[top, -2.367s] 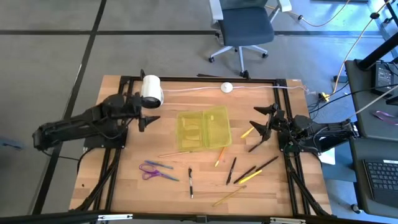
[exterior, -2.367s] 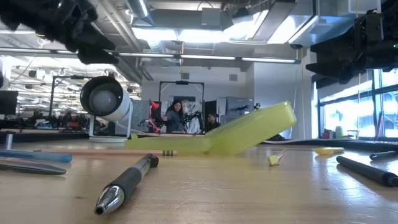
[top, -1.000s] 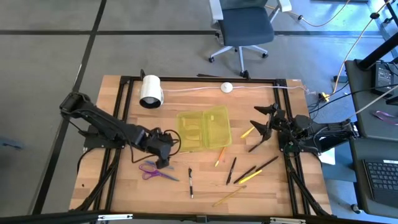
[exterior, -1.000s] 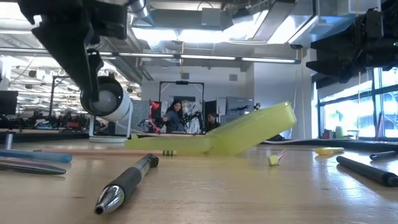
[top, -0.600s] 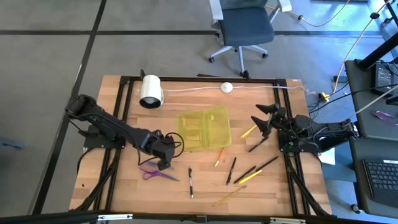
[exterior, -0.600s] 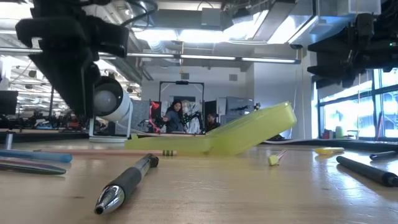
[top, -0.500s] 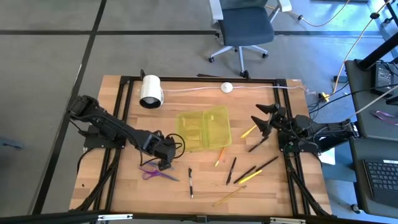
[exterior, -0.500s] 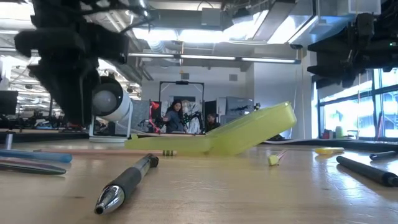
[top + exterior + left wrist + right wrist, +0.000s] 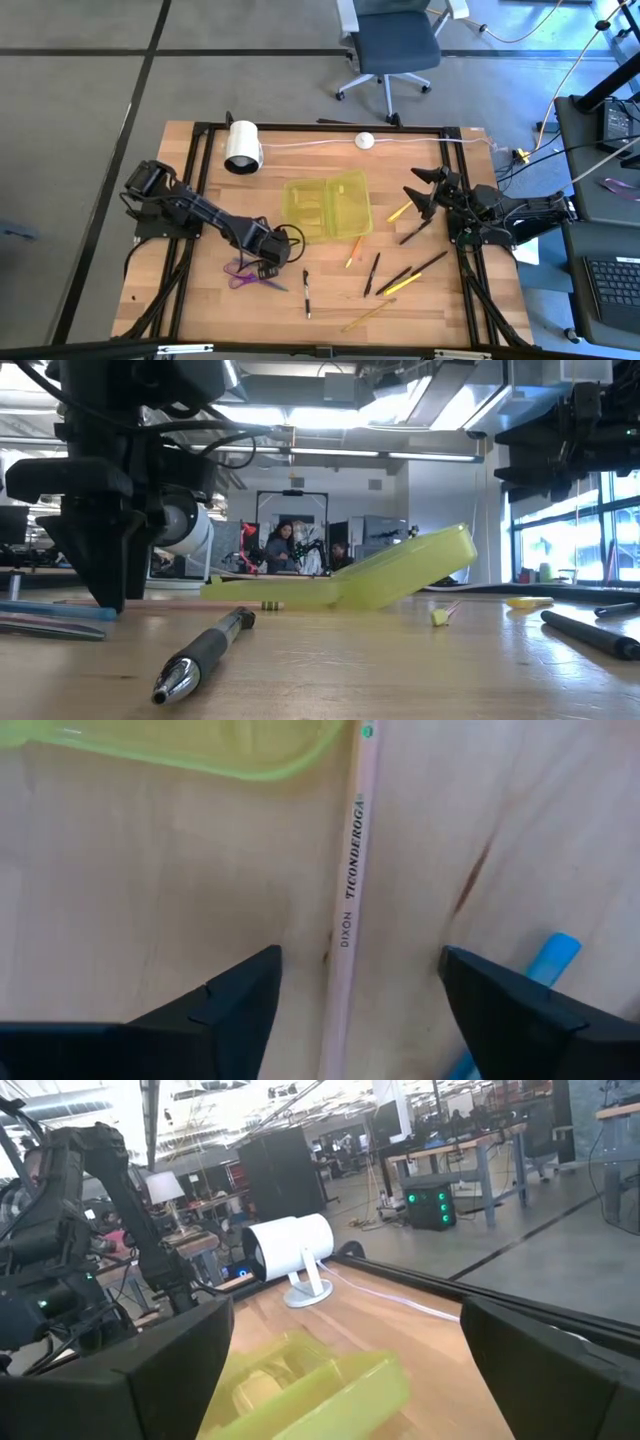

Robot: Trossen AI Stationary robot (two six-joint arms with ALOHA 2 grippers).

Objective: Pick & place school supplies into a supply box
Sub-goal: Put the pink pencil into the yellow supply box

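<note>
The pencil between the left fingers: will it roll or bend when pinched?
The pencil looks thin, straight and stiff, so bending seems unlikely. Lying flat on bare table, it may roll or skid if one finger touches first. Probably light.

Grey floor, office chair (image 9: 392, 45), bright ceiling lights (image 9: 300, 415).

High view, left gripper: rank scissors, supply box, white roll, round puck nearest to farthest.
From the left gripper:
1. Scissors, right beside it on the near-left part of the table.
2. Supply box, mid-table, toward the far side.
3. White roll, far-left corner area.
4. Round puck, at the far edge, centre-right.
</note>
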